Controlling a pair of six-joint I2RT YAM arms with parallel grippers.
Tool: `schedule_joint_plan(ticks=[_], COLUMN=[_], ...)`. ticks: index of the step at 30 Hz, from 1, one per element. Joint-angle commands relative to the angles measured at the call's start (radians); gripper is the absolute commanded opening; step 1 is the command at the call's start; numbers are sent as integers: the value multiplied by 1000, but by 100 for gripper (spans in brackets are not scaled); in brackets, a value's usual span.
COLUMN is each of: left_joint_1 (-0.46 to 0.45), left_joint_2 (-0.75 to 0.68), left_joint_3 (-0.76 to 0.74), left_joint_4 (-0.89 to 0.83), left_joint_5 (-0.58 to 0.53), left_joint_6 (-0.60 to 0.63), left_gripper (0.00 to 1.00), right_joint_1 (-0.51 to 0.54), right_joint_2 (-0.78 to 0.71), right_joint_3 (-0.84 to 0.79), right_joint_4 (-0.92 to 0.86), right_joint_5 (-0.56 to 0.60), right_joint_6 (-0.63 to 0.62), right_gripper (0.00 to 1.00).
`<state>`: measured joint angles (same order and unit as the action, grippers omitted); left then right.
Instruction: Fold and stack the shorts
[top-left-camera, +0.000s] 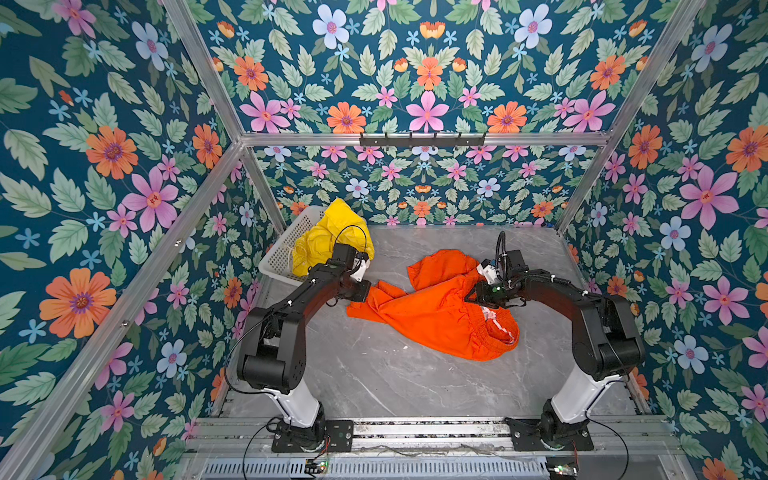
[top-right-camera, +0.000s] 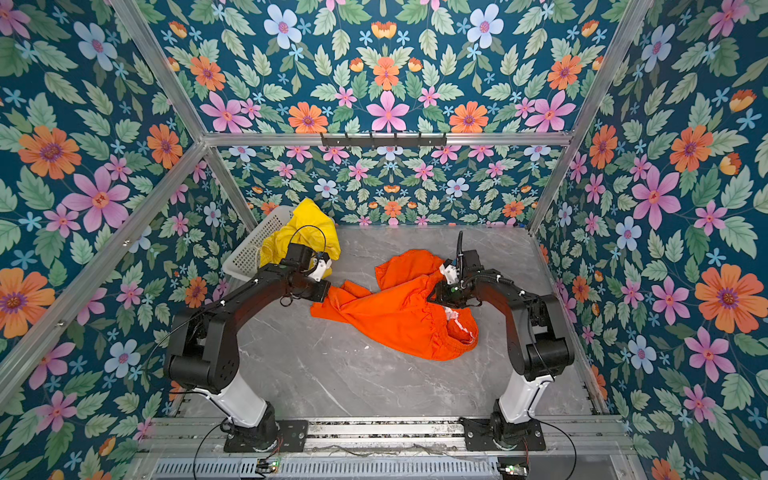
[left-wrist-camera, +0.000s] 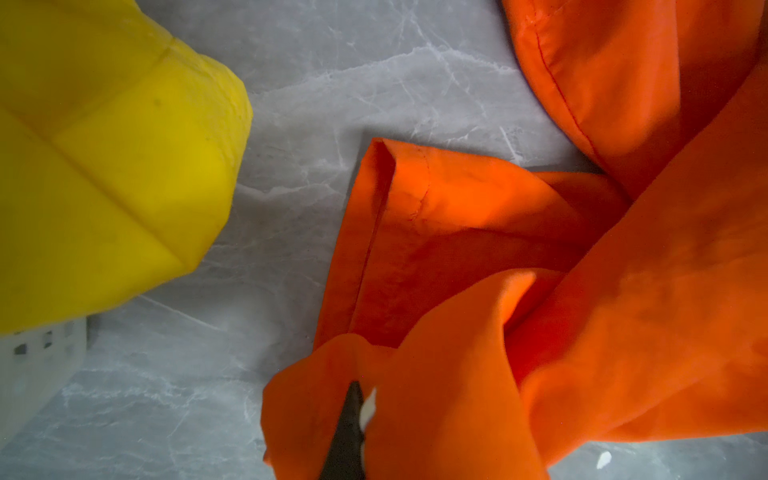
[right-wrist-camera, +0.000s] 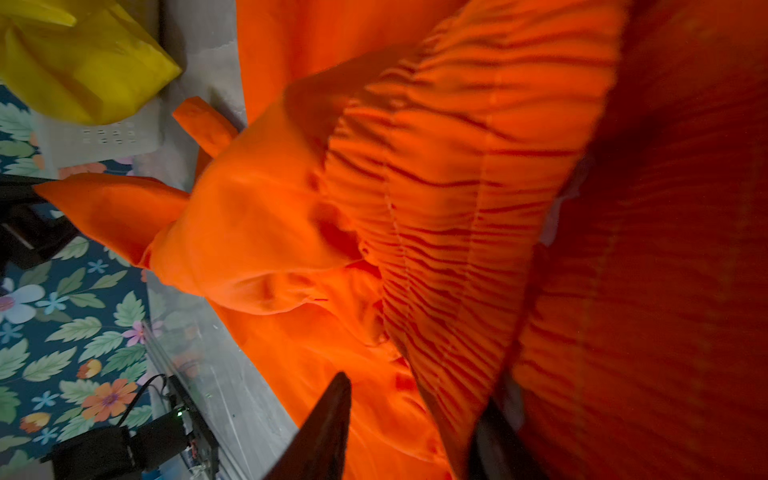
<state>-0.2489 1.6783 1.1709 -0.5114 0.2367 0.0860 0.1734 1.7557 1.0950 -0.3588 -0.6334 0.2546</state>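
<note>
Two fingertips of the left gripper (left-wrist-camera: 360, 405) pinch the orange shorts (top-left-camera: 432, 307); the right gripper (right-wrist-camera: 415, 395) straddles the waistband (right-wrist-camera: 457, 187). Its grip is unclear.

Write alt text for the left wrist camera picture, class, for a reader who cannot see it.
The left gripper is shut on a fold of the crumpled orange shorts, which lie spread over a grey marbled table. Apart from the orange cloth, the yellow shorts bulge over a white perforated basket.
</note>
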Motion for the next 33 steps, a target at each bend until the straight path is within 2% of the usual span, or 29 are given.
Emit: schedule_joint_plan(ticks=[1,6,7,8,9,13,19,23,26,33], left_joint_1=[2,3,4,4,6,6,7,7,9,41], left_joint_2=[-2,-13,-16,-21,-22,-29,-32,-37,-54,-201], left_joint_3=[1,3,4,3,4,1,1,3,13,108], left_joint_4=[7,5,5,5,5,6,8,7,-14,-132], left_joint_5=[12,12,14,16,16,17,22,22,6,-101], left_joint_6=[-1,-6,-7,-6,-8,-9,-12,-16,-15,3], left_gripper=[0,0,0,0,0,0,0,0,0,0], right_joint_1=[1,0,0,1,1,1,1,1,-3,-83], right_joint_2=[6,13,13,20,27,64,100,80,-1,-364], right_joint_3=[-7,-2,1,8,13,19,7,5,10,109], right_joint_4=[70,80,77,67,58,52,92,111,99,-1], right_joint_5=[-116,-100,-100,-99,-89,-88,-144,-145,-134,-134], right_joint_6=[12,15,14,11,8,-4,5,17,28,39], right_gripper=[36,29,33,43,48,49,48,30,13,6])
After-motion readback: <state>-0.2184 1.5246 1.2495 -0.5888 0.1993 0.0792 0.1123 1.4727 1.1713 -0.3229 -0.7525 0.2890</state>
